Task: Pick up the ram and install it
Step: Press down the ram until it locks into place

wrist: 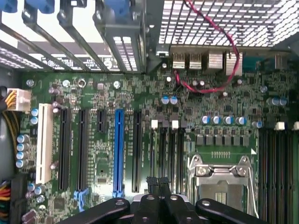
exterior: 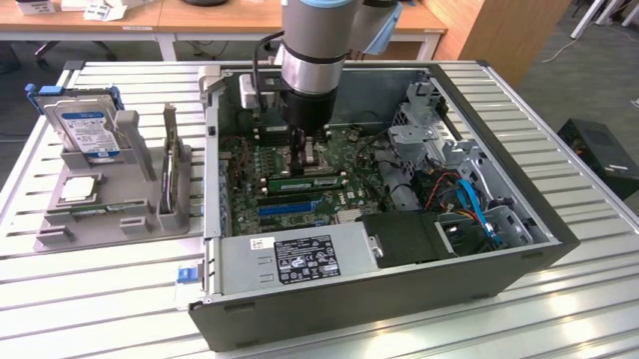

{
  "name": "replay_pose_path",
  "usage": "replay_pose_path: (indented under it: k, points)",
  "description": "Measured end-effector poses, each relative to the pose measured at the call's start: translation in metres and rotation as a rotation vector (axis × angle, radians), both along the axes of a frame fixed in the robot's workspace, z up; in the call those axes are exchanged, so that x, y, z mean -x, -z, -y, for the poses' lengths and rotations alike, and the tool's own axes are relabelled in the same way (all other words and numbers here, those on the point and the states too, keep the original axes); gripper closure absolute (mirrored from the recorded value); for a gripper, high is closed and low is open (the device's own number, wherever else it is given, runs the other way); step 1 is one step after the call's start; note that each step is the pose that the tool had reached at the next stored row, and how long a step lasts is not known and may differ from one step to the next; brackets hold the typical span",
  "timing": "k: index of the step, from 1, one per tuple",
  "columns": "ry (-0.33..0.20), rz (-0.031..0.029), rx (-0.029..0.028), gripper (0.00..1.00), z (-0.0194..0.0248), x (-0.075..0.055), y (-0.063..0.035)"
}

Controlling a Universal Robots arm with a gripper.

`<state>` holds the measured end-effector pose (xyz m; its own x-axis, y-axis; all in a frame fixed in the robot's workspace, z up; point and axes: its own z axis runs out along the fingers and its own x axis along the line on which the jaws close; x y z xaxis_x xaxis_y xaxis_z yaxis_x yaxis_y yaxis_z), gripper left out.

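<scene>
The ram (exterior: pixel 304 182), a thin green stick, lies lengthwise in a motherboard slot inside the open computer case (exterior: pixel 399 299), just behind the blue slot (exterior: pixel 289 208). My gripper (exterior: pixel 313 158) points straight down right above the ram, fingers shut together. Whether the tips touch the stick I cannot tell. In the wrist view the shut fingertips (wrist: pixel 152 181) hang over the black memory slots (wrist: pixel 167 151), between the blue slot (wrist: pixel 118 154) and the CPU socket (wrist: pixel 219 175). Most of the ram shows there as a thin upright edge beyond the fingertips.
A grey tray (exterior: pixel 60 239) at the exterior view's left holds a hard drive (exterior: pixel 88 129), a silver CPU chip (exterior: pixel 80 188) and an upright card (exterior: pixel 172 168). Drive cages and cables (exterior: pixel 465 198) crowd the case's right side, and the power supply (exterior: pixel 299 258) fills its near edge.
</scene>
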<state>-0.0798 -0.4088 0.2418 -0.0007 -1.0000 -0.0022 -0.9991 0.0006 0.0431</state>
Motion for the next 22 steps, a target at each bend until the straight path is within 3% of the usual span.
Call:
replay_pose_path:
  k: [5, 22]
  points:
    - [0.000, 0.0000, -0.0001, 0.89, -0.0001, 0.0065, 0.0000]
    - [0.000, 0.0000, 0.0000, 0.89, 0.0000, 0.0083, 0.0024]
